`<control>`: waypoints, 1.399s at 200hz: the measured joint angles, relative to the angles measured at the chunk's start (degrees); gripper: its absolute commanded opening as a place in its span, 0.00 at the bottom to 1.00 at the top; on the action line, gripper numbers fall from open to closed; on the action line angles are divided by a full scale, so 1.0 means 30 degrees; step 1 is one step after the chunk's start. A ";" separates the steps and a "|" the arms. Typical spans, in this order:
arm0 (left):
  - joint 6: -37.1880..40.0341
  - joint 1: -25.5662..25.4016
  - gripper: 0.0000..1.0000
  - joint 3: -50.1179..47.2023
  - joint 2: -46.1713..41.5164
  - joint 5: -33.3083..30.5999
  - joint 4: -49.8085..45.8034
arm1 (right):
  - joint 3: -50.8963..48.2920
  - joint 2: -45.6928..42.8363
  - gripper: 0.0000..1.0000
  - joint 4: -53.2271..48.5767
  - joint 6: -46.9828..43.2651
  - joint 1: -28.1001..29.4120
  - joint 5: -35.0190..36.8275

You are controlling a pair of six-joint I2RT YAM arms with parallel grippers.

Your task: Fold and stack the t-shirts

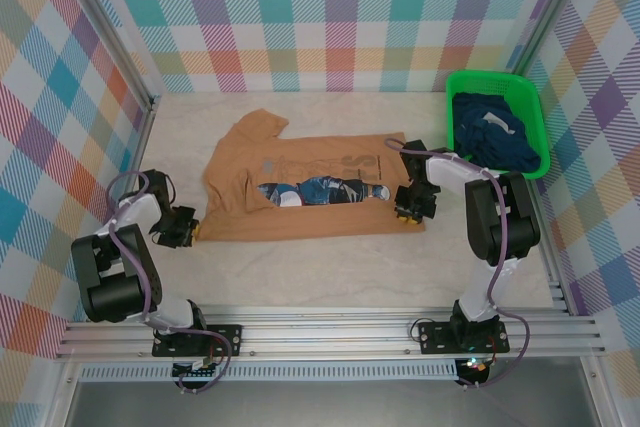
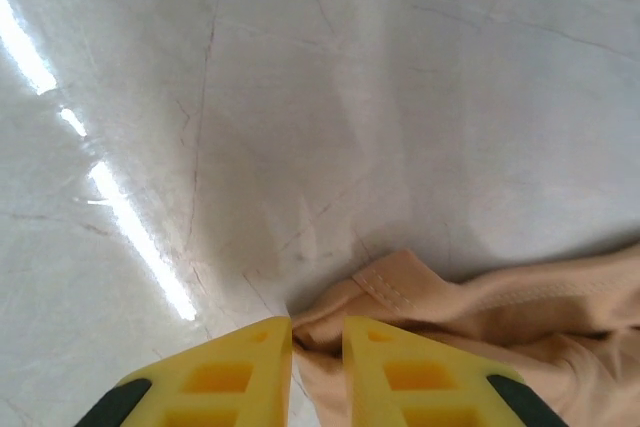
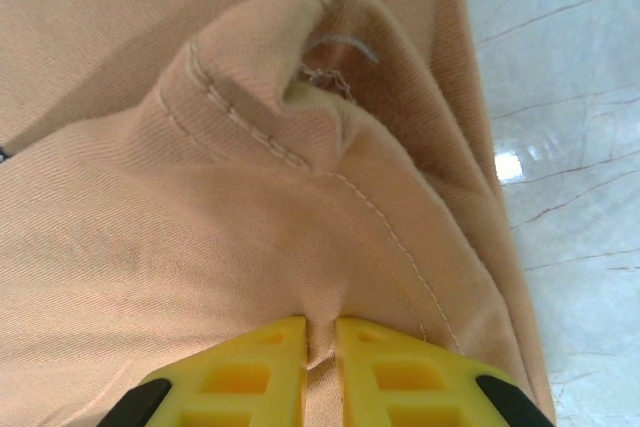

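Right gripper nipping the tan-orange t-shirt [image 1: 235, 202], left about to — it's spread flat between them
From above, the left gripper [image 1: 192, 230] and right gripper [image 1: 405, 212] show their own fingertips. The wrist views show near-closed jaws at the cloth — left about to pinch the near-left corner, right pinching a stitched hem. The print's half covered, and the navy t-shirts [image 1: 495, 137] are heaped in the far-right green basket [image 1: 490, 74].
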 measured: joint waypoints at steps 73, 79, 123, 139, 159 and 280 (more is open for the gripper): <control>-0.0131 0.0000 0.22 -0.0838 -0.0670 -0.0109 -0.0998 | 0.0000 0.0000 0.15 -0.0007 -0.0007 0.0000 -0.0022; -0.0153 0.0000 0.23 -0.0903 -0.0707 -0.0095 -0.0925 | 0.0000 0.0000 0.15 -0.0007 0.0000 0.0000 -0.0036; -0.0867 0.0000 0.23 -0.1326 -0.0692 -0.0117 -0.0204 | 0.0000 0.0000 0.15 -0.0007 -0.0015 0.0000 -0.0058; -0.1093 -0.0007 0.23 -0.1326 -0.0692 -0.0109 0.0095 | 0.0000 0.0000 0.15 -0.0007 -0.0015 0.0000 -0.0058; -0.1304 -0.0007 0.23 -0.1319 -0.0692 -0.0109 0.0328 | 0.0000 0.0000 0.15 -0.0007 -0.0015 0.0000 -0.0058; -0.1727 -0.0947 0.09 -0.0882 0.0415 -0.0459 0.1005 | 0.0007 0.0000 0.15 -0.0015 -0.0007 0.0000 -0.0058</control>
